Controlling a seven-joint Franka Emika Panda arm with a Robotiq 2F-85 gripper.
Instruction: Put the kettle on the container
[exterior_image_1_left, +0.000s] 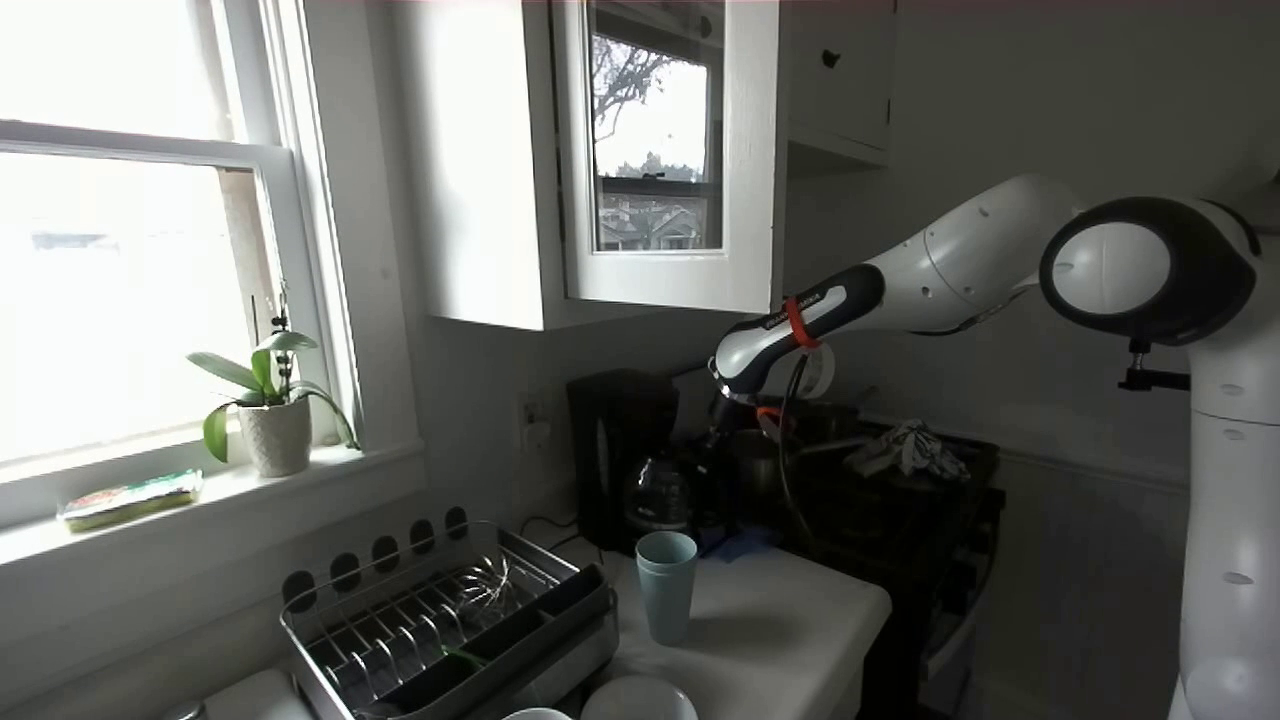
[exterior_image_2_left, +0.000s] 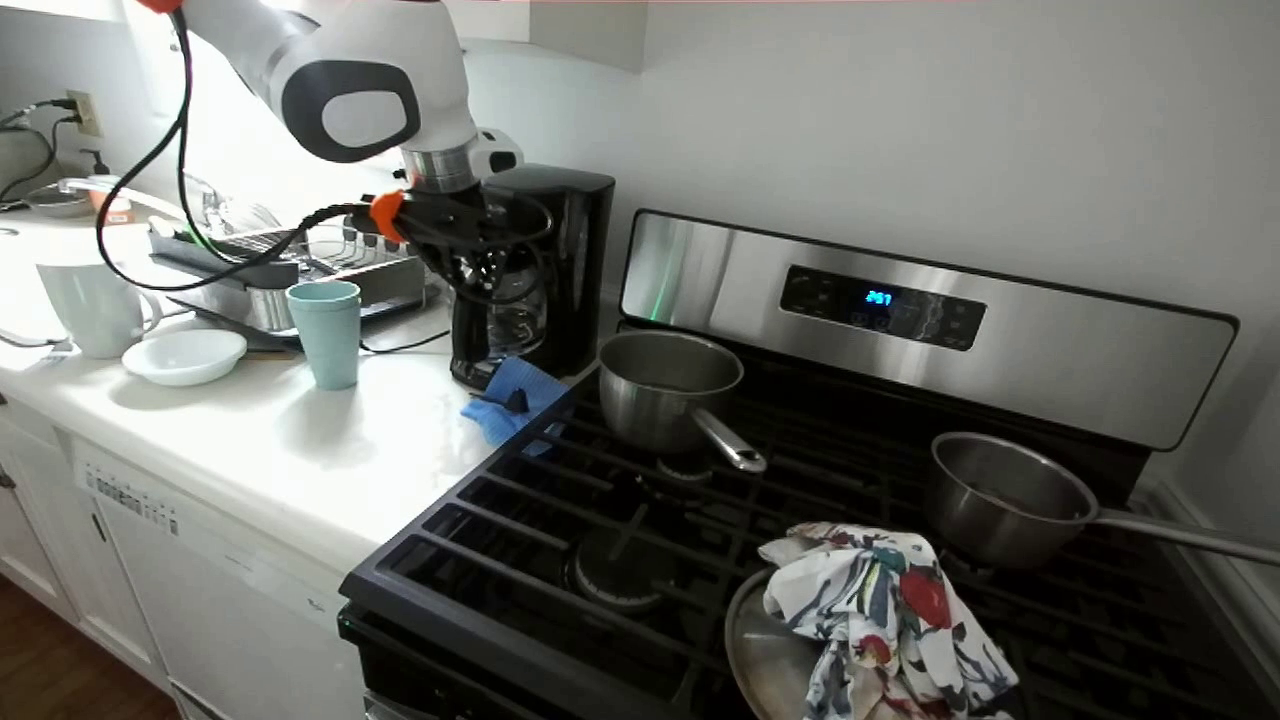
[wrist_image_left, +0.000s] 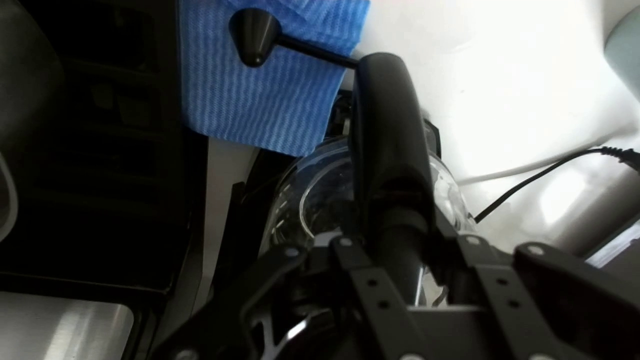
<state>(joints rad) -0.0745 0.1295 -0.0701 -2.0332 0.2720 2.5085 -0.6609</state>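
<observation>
A: Where is the kettle (exterior_image_2_left: 518, 325), a clear, rounded glass carafe with one black handle (wrist_image_left: 390, 130), to be found?

B: In both exterior views it is shown right by one tall black coffee maker (exterior_image_2_left: 580, 260); whether it is borne by the machine's base cannot be made out.

A: Is it held?

B: Its handle is flanked by the two fingers (wrist_image_left: 392, 322) of one dark, jointed metal gripper (wrist_image_left: 407, 245). The handle is clamped, not merely straddled, black being set against black.

A: What is counted beside it?

B: One ribbed blue cloth (wrist_image_left: 260, 105), on which one small black cone-headed tool (wrist_image_left: 255, 32) is laid. Farther along the white countertop (exterior_image_2_left: 400, 460), one tapered pale blue-green cup (exterior_image_2_left: 328, 340) is stood upright, followed by one shallow white bowl (exterior_image_2_left: 185, 360) and one tall white mug (exterior_image_2_left: 88, 310).

A: And on the black gas stove (exterior_image_2_left: 500, 640)?

B: Two round steel saucepans (exterior_image_2_left: 645, 415) are seen, plus one steel pan or lid (exterior_image_2_left: 765, 645), partly covered by one white floral towel (exterior_image_2_left: 900, 620).
</observation>
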